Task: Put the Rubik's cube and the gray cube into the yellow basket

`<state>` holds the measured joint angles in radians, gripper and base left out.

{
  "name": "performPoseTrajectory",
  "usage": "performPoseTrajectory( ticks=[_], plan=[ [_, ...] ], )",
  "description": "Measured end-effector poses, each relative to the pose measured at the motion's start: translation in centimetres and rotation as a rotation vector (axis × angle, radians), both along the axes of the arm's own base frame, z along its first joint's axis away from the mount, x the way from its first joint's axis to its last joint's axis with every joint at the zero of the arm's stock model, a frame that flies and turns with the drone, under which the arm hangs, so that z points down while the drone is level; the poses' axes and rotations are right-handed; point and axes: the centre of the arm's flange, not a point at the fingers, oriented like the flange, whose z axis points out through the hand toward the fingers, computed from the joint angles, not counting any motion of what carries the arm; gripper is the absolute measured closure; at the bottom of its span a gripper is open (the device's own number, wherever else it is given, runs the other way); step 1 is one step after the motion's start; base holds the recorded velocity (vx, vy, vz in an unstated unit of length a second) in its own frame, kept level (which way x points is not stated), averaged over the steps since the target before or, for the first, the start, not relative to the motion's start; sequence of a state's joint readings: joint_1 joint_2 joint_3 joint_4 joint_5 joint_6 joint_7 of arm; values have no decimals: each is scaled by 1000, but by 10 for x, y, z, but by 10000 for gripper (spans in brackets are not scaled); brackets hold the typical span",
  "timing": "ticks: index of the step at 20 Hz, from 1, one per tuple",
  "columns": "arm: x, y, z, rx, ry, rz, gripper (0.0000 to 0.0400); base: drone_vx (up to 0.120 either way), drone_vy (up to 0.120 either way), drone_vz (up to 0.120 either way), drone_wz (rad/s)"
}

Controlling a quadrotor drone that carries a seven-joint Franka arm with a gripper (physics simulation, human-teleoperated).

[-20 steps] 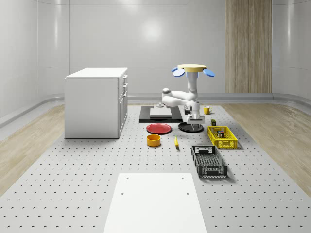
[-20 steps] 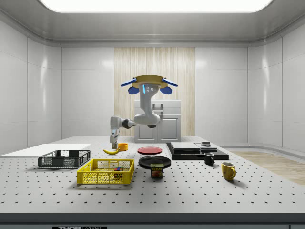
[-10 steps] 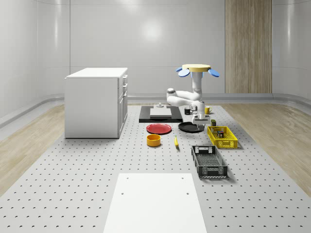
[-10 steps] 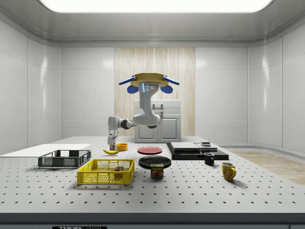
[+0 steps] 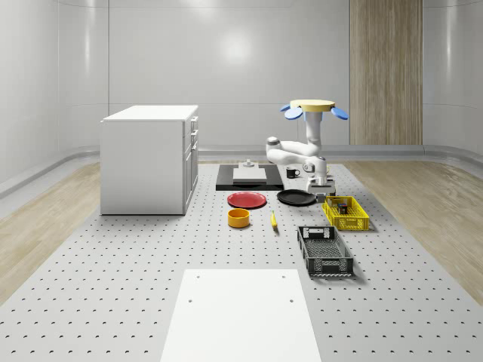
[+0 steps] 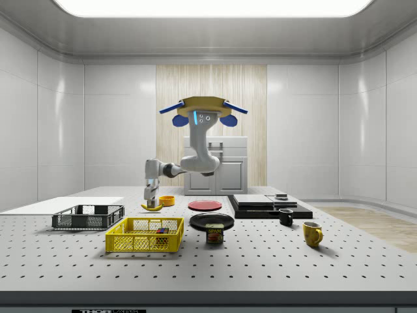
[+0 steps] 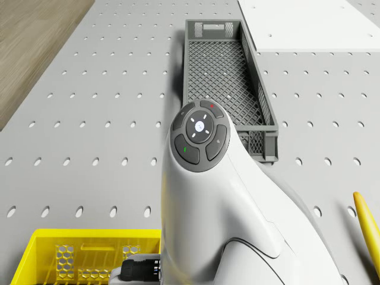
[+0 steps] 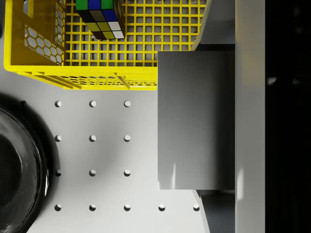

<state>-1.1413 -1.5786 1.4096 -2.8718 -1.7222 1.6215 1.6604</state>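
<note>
The gripper [image 8: 197, 121], clamped on the gray cube [image 8: 196, 120], hangs beside the yellow basket [image 8: 87, 77] holding the Rubik's cube [image 8: 101, 17]; the hovering drone [image 5: 314, 109] should center it over the basket before release.

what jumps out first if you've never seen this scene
The drone hovering above the table, its white arm hanging down. The gripper holds the gray cube near the yellow basket. The Rubik's cube already lies in that basket.

Drone [image 6: 201, 109] aloft, arm [image 6: 189, 162] bent downward
</note>
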Motion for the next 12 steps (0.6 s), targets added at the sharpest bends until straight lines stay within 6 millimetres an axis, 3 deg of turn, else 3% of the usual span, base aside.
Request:
performPoseTrajectory(
  ticks=[5, 12],
  plan=[
    [0, 0, 0, 0, 0, 0, 150, 80, 120, 0, 0],
    [0, 0, 0, 0, 0, 0, 150, 0, 120, 0, 0]
  ],
)
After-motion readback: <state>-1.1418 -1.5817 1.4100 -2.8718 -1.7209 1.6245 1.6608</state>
